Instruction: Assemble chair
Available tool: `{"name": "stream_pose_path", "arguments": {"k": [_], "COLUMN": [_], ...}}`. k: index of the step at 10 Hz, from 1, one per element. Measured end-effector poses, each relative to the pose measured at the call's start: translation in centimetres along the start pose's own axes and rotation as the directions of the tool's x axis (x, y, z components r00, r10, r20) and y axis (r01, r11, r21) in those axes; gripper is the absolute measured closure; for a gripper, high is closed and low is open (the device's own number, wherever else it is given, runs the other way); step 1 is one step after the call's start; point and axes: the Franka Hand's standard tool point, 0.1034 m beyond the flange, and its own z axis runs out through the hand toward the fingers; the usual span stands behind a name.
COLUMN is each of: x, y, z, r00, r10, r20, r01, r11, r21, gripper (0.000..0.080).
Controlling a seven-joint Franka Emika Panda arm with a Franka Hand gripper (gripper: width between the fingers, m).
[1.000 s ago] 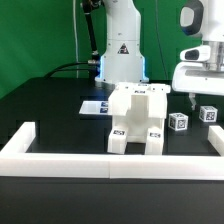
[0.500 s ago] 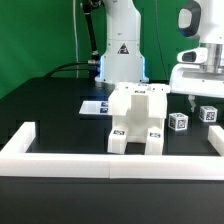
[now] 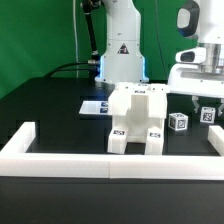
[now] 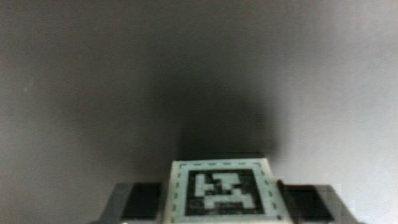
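The partly built chair (image 3: 136, 120), a white blocky body with black-and-white tags, stands mid-table. Two small white tagged chair blocks lie to the exterior view's right of it: one (image 3: 178, 121) sits free, the other (image 3: 207, 114) sits between my gripper's (image 3: 207, 103) fingers. In the wrist view this block's (image 4: 222, 186) tag faces the camera, with a dark finger (image 4: 143, 203) close on each side. The jaws are closed on the block, and the block rests on the table.
The marker board (image 3: 96, 106) lies flat behind the chair on the exterior view's left. A long low white border wall (image 3: 110, 165) runs along the front, with a short side piece (image 3: 22, 138). The robot base (image 3: 122, 55) stands at the back.
My gripper has moved a little sideways and closed on the right-hand block, so its fingers now straddle it. The chair and the other block have not moved.
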Motion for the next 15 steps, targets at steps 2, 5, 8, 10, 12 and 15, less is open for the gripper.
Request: {"name": "stream_pose_path", "arguments": {"k": [2,5,8,10,12,15], "x": [0.9,3.4,6.1,7.5,8.0,8.3], "y": [0.9,1.5,0.9,1.7,1.8,2.0], "z": [0.0,-3.3,-7.3,-8.1,-8.2,-8.5], "r00": [1.000,0.998,0.988,0.987,0.987,0.991], "r10": [0.021,0.065,0.130,0.136,0.138,0.100], "r20": [0.010,0.026,0.079,0.090,0.084,0.090], "r01": [-0.021,-0.065,-0.133,-0.139,-0.141,-0.103], "r11": [1.000,0.998,0.991,0.990,0.989,0.994], "r21": [-0.015,0.003,0.034,0.034,0.032,0.034], "gripper": [0.0511,0.0511,0.0510,0.0510,0.0509,0.0509]}}
